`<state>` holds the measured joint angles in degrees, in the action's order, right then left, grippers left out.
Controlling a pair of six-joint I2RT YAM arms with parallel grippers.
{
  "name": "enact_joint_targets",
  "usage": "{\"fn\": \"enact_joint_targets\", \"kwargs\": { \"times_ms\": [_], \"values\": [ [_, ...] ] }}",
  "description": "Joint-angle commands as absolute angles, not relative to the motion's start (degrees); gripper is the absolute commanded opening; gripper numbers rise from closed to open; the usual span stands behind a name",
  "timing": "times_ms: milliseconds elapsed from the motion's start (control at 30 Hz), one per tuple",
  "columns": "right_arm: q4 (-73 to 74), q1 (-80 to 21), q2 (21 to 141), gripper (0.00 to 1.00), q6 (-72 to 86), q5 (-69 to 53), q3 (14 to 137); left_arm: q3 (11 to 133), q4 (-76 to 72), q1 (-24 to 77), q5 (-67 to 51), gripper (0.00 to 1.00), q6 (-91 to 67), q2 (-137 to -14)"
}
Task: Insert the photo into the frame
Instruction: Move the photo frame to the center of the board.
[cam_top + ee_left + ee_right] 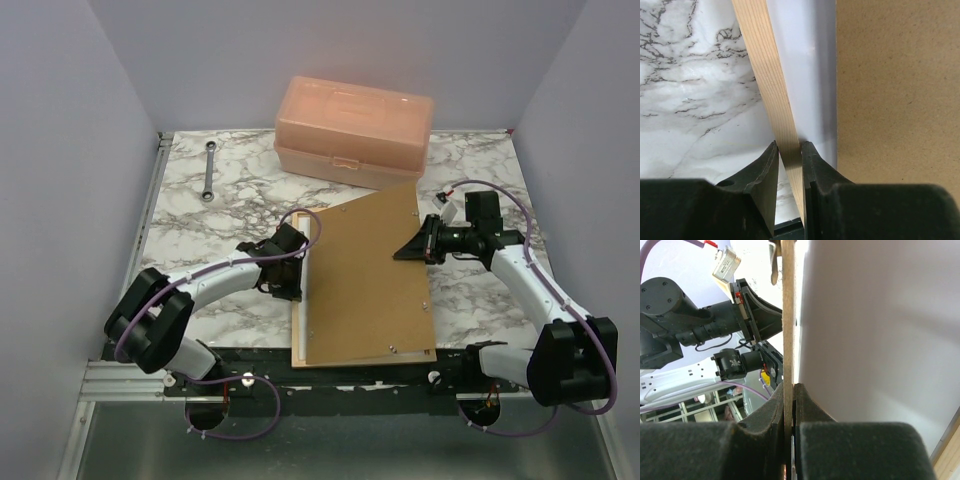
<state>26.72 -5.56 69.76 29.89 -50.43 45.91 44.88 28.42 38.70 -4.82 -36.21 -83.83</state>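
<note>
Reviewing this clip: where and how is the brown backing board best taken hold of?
Probably its thin right edge, approached from the right, one finger on each face. The backing board is a wide flat sheet, so only an edge fits in the jaws, and that edge is already held, while the left gripper pinches the frame's left moulding. The right gripper is shut on it just so.

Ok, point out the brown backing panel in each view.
Top external: brown backing panel, centre, tilted over the frame.
Left wrist: fills the right side.
Right wrist: thin edge-on strip pinched by the right gripper.
Shared landmark: the frame's light-wood rail, along the panel's left edge.
</note>
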Motion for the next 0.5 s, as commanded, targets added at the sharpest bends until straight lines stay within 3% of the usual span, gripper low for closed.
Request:
{"fn": "enact_joint_targets", "kwargs": {
  "times_ms": [0,367,400,467],
  "values": [
    [26.5,-5.7,70.0,0.01,28.0,-52.4,49.0,43.3,26.3,39.0,-9.4,0.0,-33.4,-79.8],
    [26.1,-5.6,72.3,0.01,28.0,-53.8,49.0,42.6,27.8,39.0,-8.3,0.0,-33.7,-78.1],
    [26.0,-5.6,72.7,0.01,27.9,-53.7,48.9,42.8,28.2,38.9,-7.8,0.04,-33.9,-78.2],
    [26.1,-5.6,73.5,0.01,27.8,-53.6,49.0,43.2,28.9,38.9,-7.4,0.23,-34.4,-77.9]
  ]
}}
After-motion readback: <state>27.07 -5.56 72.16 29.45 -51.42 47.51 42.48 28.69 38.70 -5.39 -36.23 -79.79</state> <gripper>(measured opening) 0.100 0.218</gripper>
